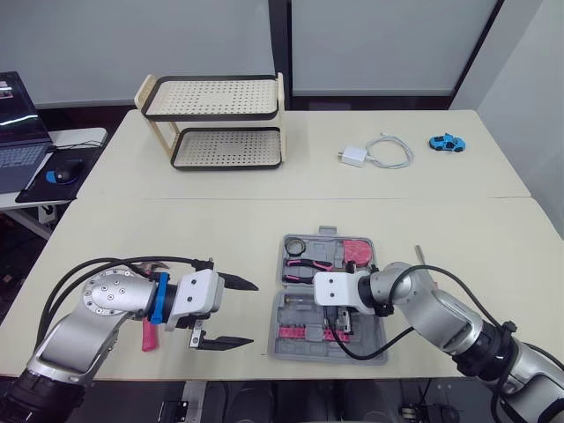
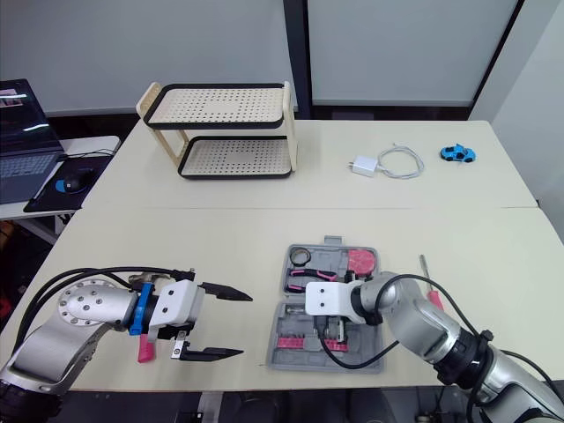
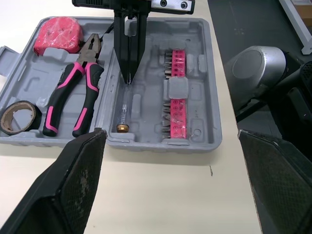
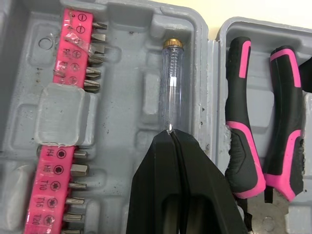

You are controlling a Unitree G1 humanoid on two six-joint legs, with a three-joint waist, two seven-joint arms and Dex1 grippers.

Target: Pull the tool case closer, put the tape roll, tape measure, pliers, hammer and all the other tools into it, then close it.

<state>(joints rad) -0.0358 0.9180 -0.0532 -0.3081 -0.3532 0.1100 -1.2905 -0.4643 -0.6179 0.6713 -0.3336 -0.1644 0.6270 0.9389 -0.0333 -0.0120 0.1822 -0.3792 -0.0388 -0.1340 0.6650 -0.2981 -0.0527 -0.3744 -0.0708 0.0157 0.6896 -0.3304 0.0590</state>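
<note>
Left eye view first: the tool case (image 1: pixel 286 345) is laid open flat at the near edge of the table (image 1: pixel 176 229), just right of centre. The tape roll (image 1: pixel 295 246), pliers (image 1: pixel 310 264) and tape measure (image 1: pixel 357 251) are already seated in its far half. The right gripper (image 1: pixel 339 324) is dipped into the near half. The left gripper (image 1: pixel 255 313) is held over bare table just left of the case, and a pink-handled tool (image 1: pixel 148 337) is lying under that arm. A thin metal-shafted tool (image 2: pixel 426 271) is lying on the table just right of the case.

Left wrist view: the left fingers (image 3: pixel 78 185) are spread wide with nothing held between them, and the case is seen through the gap. A pink bit strip (image 3: pixel 174 97) is seated in the near half.

Right wrist view: the right fingers (image 4: pixel 156 190) are pressed together, tips touching the end of a clear-handled screwdriver (image 4: pixel 173 83) bedded in its slot beside the pliers handles. Whether its shaft is pinched can't be told, tbh.
</note>
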